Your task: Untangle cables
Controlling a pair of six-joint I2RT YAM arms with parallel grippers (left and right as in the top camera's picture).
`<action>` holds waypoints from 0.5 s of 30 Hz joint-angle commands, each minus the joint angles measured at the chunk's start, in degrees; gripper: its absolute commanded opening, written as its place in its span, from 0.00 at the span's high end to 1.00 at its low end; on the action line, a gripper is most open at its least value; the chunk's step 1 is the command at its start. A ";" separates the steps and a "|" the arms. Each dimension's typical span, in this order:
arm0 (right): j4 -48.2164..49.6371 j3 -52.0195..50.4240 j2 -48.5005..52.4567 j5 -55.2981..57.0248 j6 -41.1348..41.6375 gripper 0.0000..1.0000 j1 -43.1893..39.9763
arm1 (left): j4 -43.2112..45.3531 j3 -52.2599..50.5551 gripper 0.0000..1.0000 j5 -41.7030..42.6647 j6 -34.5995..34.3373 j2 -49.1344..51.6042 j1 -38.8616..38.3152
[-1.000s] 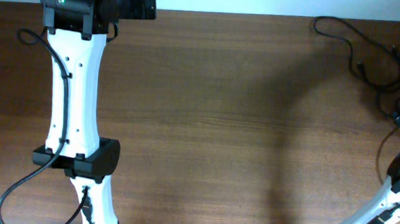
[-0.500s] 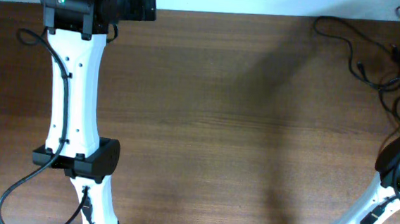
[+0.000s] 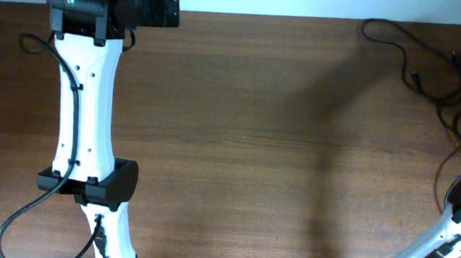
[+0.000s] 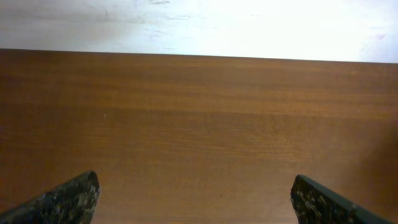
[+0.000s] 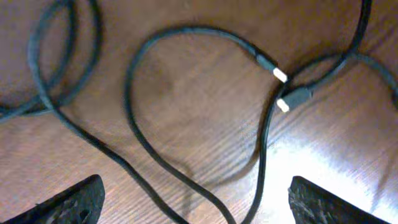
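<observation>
Wood-grain table (image 3: 254, 147) carries the cables (image 5: 129, 99) looped loosely at its far right corner, two plug ends (image 5: 281, 76) nearly touching, below the right gripper (image 5: 196, 202), fingers spread wide. Left gripper (image 4: 196, 199), equally wide, faces the bare wood.

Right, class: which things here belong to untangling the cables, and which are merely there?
Belongs to the job: cables, plug ends, right gripper, open above them.
Merely there: table, white wall, left arm's thick wire, left gripper, open over bare wood.
</observation>
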 commanded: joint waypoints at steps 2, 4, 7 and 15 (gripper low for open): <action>0.81 -2.95 -0.48 -1.42 1.79 0.07 1.05 | 0.57 0.04 0.02 0.39 -0.70 -0.02 0.39; 0.85 -3.06 0.33 -1.40 1.75 0.06 1.03 | 0.50 0.04 0.01 0.39 -0.70 -0.02 0.39; 1.09 -4.11 1.42 -1.38 0.11 0.06 1.20 | -0.17 0.04 0.01 0.42 -0.70 -0.02 0.39; 7.50 -13.90 1.44 -1.33 -7.17 0.07 1.29 | -0.94 0.04 0.01 0.39 -0.70 -0.02 0.28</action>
